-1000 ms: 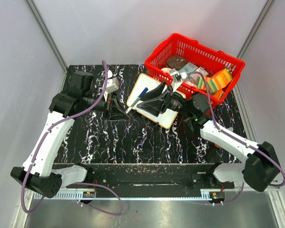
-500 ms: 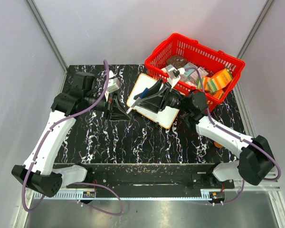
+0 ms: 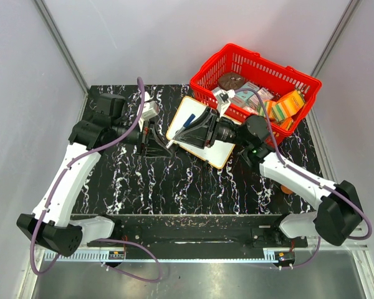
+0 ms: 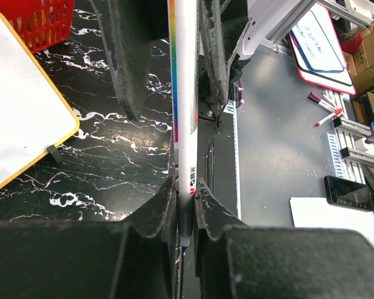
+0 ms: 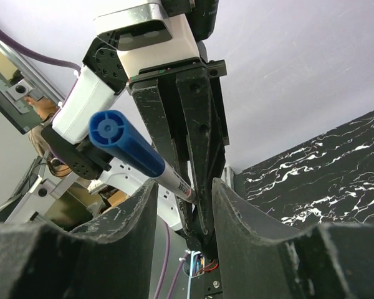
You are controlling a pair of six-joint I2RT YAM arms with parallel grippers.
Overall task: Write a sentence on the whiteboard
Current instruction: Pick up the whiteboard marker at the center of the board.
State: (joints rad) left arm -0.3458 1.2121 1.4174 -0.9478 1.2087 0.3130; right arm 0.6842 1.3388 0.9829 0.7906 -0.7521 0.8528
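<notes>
Left gripper (image 4: 186, 194) clenched on the marker (image 4: 186, 93) barrel, presenting it, I judge, for my right gripper to take. Right gripper (image 5: 184, 187) unclenched, jaws astride the barrel just below the blue cap (image 5: 121, 142). Whiteboard (image 4: 19, 106) lies beneath my right gripper, blank where visible.

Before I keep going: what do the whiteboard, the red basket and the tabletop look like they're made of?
The whiteboard has a smooth white face, likely coated board, and its yellow-orange rim looks like plastic. The basket looks like moulded red plastic, judging by its open lattice walls. The tabletop is black with white veins, a marble look; whether it is real stone or printed laminate cannot be told.
</notes>
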